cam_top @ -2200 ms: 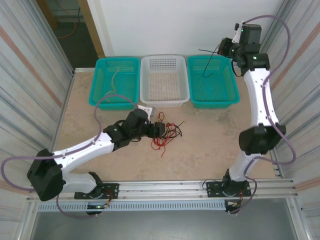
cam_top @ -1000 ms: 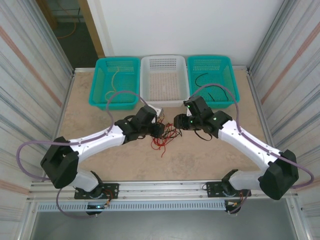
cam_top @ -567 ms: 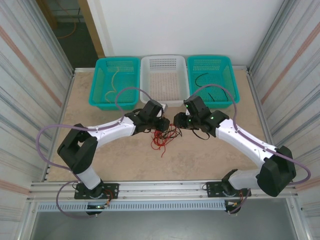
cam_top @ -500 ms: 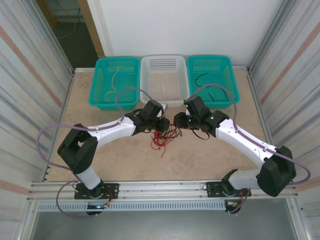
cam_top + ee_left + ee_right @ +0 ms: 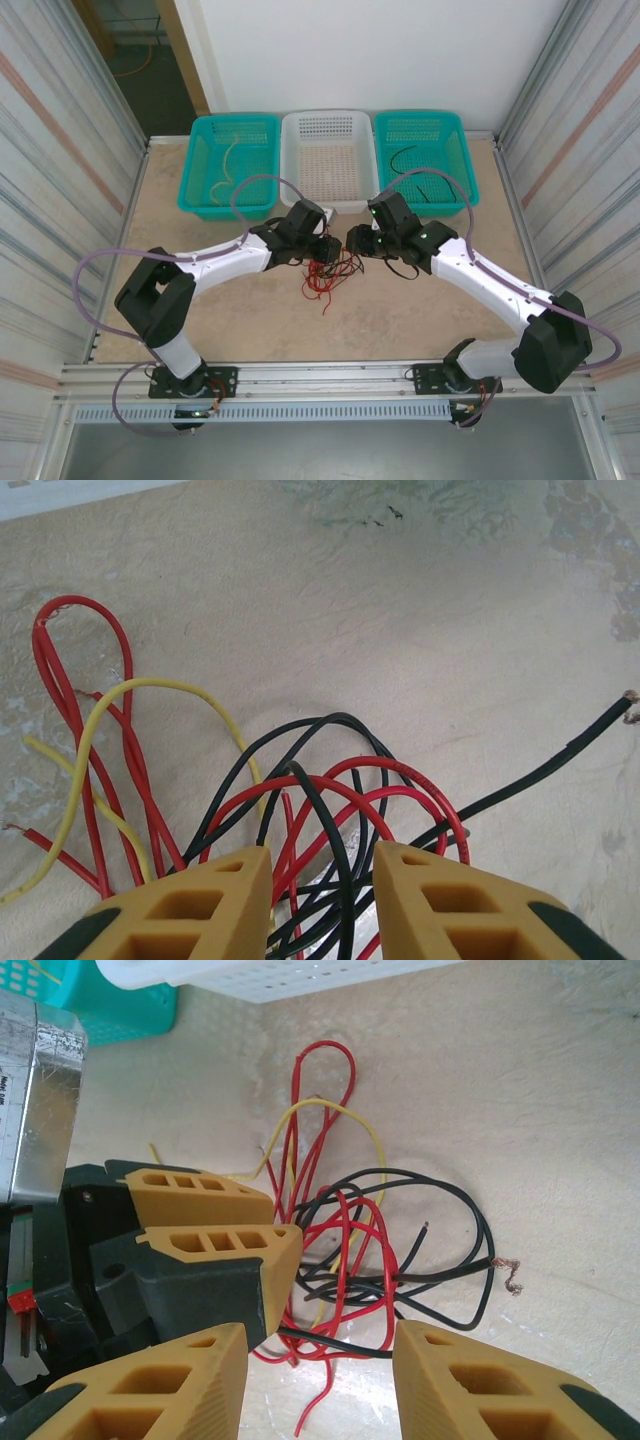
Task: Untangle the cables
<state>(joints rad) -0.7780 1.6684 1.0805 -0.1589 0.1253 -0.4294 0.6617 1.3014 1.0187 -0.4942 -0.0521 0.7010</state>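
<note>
The tangle of cables (image 5: 333,272), red, black and yellow wires looped over one another, lies on the worktop (image 5: 400,315) directly under and between the two pincers, which face each other close together. The left pincer (image 5: 330,250) hangs low over the heap with its yellow fingers (image 5: 200,900) parted; in its wrist view several red and black strands of the cables (image 5: 300,810) run up through the gap between the fingers, with no sign that they are pinched. A yellow wire (image 5: 150,687) arcs off to the left of that gap, and a black wire (image 5: 560,755) with a bare end trails away to its right. The right pincer (image 5: 352,243) is likewise released, and in its wrist view (image 5: 320,1330) its jaws stand wide with a single black strand crossing the space between the tips. The bundle (image 5: 345,1250) sits just beyond those tips, and the left pincer (image 5: 285,1215) meets it from the side. Beyond both pincers stands a white basket (image 5: 330,113).
</note>
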